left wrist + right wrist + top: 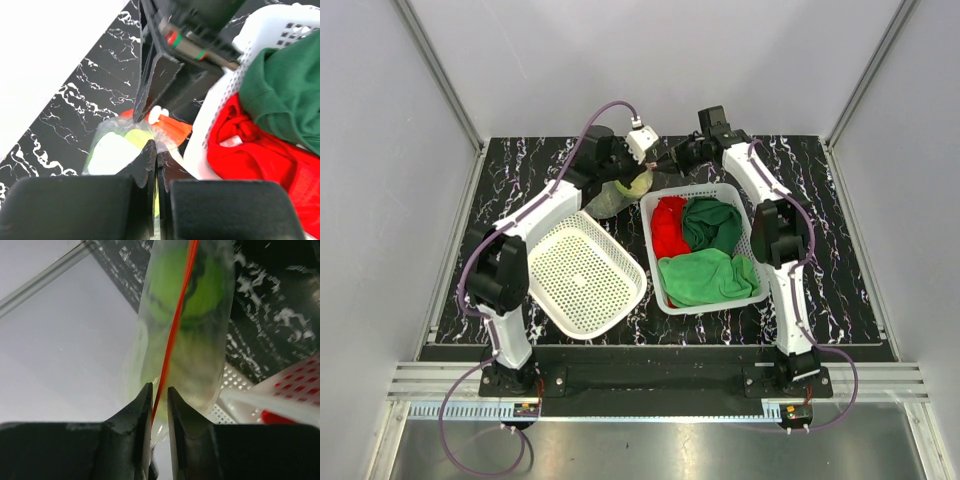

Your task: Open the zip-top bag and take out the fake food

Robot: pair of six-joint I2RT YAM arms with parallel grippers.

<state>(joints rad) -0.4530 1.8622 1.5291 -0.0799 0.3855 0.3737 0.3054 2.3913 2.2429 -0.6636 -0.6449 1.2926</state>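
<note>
The zip-top bag (618, 194) hangs between my two grippers at the back of the table, just left of the cloth basket. Its red-orange zip strip (174, 126) and white slider (157, 114) show in the left wrist view. The fake food is inside: a bright green ball (186, 284) and a pale yellow-green piece (134, 137). My left gripper (157, 149) is shut on the clear plastic just below the zip. My right gripper (159, 392) is part open around the zip strip (172, 335), which runs up out of its jaws. Its black fingers (159, 82) reach the slider.
A white perforated basket (705, 190) holds a red cloth (668, 228) and two green cloths (715, 225). A second white basket (620, 262) stands tilted and bare at the left. Grey walls close in the back and sides.
</note>
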